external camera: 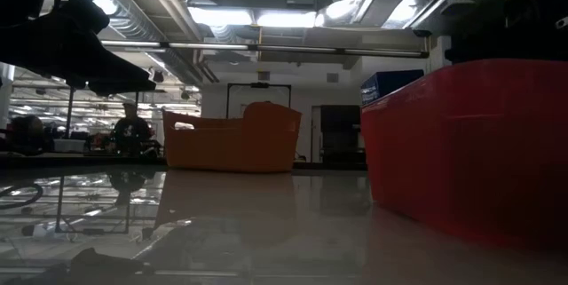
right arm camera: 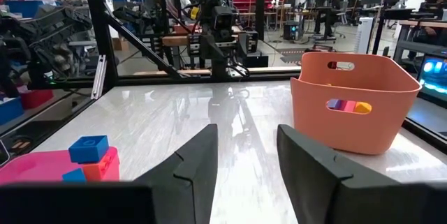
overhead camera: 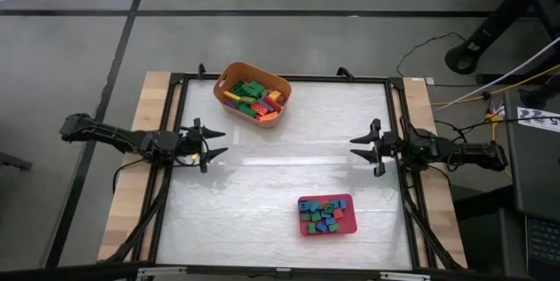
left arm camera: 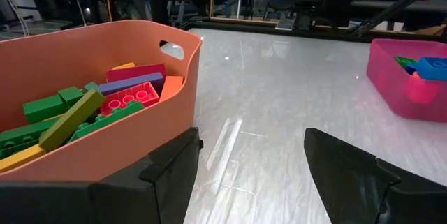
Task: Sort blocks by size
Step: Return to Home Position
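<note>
Long bricks (overhead camera: 254, 99), green, red, yellow, orange and purple, lie piled in the orange rounded tub (overhead camera: 224, 81) at the table's far side; they also show in the left wrist view (left arm camera: 84, 109). Small blue and green bricks (overhead camera: 322, 214) lie in the pink-red tray (overhead camera: 349, 226) at the near right; some show in the right wrist view (right arm camera: 89, 151). My left gripper (overhead camera: 219, 142) is open and empty at the table's left edge. My right gripper (overhead camera: 357, 147) is open and empty at the right edge.
A dark frame (overhead camera: 289, 78) borders the glossy white table top (overhead camera: 280, 176). Wooden strips (overhead camera: 144, 123) lie outside it on both sides. Free room lies between the two grippers and between tub and tray.
</note>
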You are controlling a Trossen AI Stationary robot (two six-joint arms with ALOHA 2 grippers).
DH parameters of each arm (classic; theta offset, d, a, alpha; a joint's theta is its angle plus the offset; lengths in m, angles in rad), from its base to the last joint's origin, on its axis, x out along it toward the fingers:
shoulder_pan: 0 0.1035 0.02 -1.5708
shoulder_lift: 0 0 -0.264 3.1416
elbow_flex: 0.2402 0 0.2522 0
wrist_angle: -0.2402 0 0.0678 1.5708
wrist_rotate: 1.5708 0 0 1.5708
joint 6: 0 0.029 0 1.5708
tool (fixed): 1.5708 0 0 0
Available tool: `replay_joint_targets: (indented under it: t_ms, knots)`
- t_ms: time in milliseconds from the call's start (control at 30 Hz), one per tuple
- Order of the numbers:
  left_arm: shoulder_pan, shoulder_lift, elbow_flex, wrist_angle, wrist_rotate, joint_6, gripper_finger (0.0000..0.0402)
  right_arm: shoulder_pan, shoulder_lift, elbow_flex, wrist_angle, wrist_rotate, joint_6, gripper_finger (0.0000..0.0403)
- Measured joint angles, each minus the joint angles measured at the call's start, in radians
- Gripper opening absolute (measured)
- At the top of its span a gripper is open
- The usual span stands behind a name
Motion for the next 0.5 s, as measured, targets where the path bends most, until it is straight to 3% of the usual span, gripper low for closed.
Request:
replay_joint_targets:
  t_ms: [500]
  knots:
    - [0.000, 0.000, 0.000, 0.000, 0.000, 0.000, 0.0244, 0.000, 0.000, 0.000, -0.002, 0.000, 0.000, 0.0147]
